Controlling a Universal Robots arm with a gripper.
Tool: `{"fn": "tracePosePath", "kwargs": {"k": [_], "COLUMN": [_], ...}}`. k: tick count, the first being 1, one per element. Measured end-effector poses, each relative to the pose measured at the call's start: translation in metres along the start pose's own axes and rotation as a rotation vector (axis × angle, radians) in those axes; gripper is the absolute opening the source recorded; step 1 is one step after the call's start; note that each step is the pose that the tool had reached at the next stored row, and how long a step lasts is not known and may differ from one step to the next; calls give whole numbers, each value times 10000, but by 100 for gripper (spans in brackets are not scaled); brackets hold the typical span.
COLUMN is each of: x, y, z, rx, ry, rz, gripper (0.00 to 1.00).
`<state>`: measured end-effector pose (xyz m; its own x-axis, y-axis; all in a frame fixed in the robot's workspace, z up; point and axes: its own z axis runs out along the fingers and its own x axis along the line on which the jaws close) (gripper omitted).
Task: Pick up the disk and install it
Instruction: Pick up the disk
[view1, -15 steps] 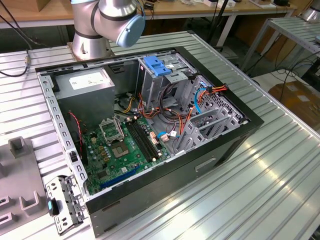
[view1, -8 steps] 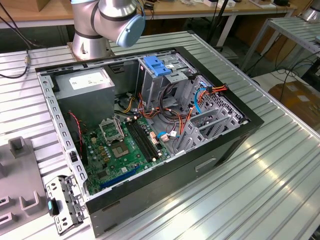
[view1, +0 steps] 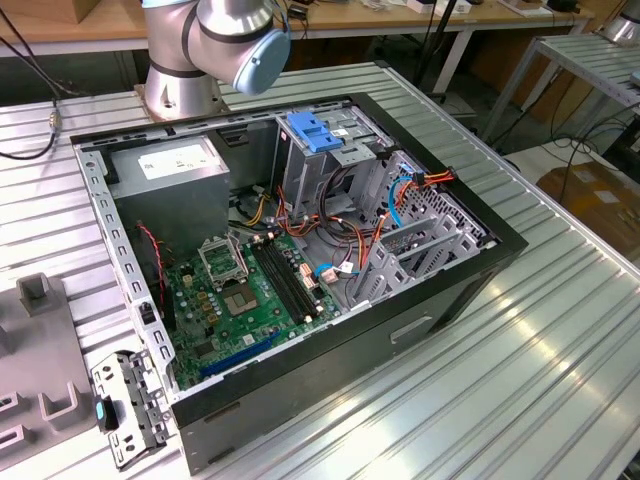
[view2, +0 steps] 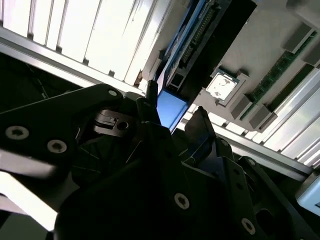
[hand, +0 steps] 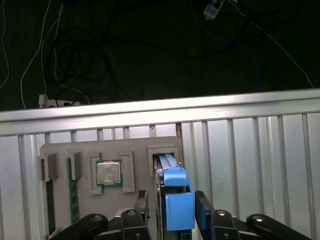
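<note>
Your black claw (hand: 171, 194) (view2: 174, 100) straddles the silver hard disk in blue plastic rails (hand: 179, 210) (view2: 170, 107). It is not gripped yet. The disk stands on edge in a slot of the grey plastic tray (hand: 100, 150) (view1: 40, 340), which in the exterior view lies at eight o'clock from the open black computer case (view1: 500, 248).

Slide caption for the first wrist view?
Gripper at the disk, on edge in a slot of the grey holder, CPU alongside.

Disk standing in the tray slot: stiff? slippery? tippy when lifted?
Probably rigid: the disk is a flat slab framed by a blue rail. It stands on edge in the grey tray, so likely tippy once clear. Smooth plastic may slip.
</note>
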<state>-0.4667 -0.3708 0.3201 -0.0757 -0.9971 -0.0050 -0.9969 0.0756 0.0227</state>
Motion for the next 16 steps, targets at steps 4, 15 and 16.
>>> {"fn": "tracePosePath", "kwargs": {"k": [4,15,16], "x": [-2,-1,-1], "y": [4,8,8], "z": [62,171,179], "rx": [2,-10,-10], "ry": [-74,-253,-255], "rz": [-97,-116,-116], "gripper": [50,50,50]}}
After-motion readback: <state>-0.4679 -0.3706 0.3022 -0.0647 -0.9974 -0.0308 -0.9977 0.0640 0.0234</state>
